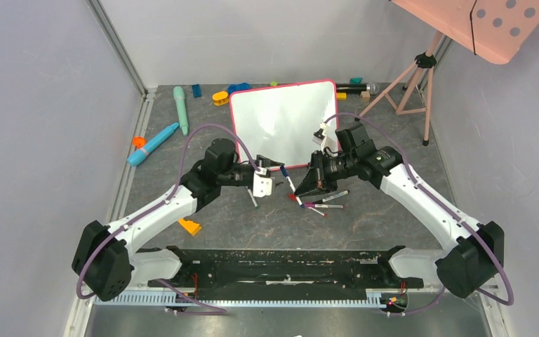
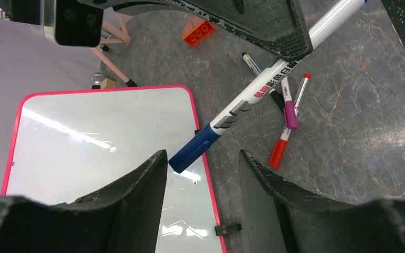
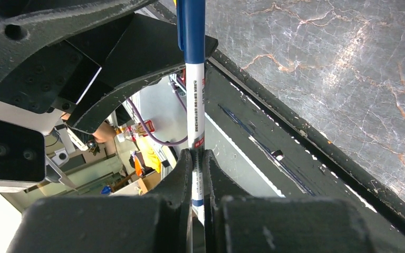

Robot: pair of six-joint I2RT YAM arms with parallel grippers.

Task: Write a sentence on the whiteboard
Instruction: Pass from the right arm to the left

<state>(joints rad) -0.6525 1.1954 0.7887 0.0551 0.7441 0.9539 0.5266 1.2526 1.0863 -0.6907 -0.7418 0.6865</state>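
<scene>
Clamping the marker (image 2: 253,97) by the rear of its white barrel, the right claw (image 3: 198,158) has its jaws fully together on the slim plastic tube. It holds the marker out with the blue cap (image 2: 195,149) pointing toward the other arm, a pose that looks meant for handing over rather than writing. Facing it, the left claw (image 2: 201,158) is partly open and grips nothing. Its two dark, rough-grained fingers (image 2: 137,200) stand either side of the cap, whose tip sits in the gap close to the finger on the left of the left wrist view, though contact cannot be confirmed. Presenting the cap end-on gives those fingers a short, smooth plastic piece to squeeze while the barrel is braced from behind. Below the cap, filling the left half of that view and the upper centre of the top view, the whiteboard (image 2: 84,142) appears to stand propped up on the table (image 2: 358,137). It is a glossy white sheet streaked with light reflections, edged by a thin pink-red frame with rounded corners, with a small black clip foot (image 2: 227,229) at its edge. It bears no writing. On the grey, marble-veined table at the right of the view lie spare pens (image 2: 290,113) in a loose crossed heap, one red-capped, one purple. An orange studded brick (image 2: 198,30) sits near the top.
</scene>
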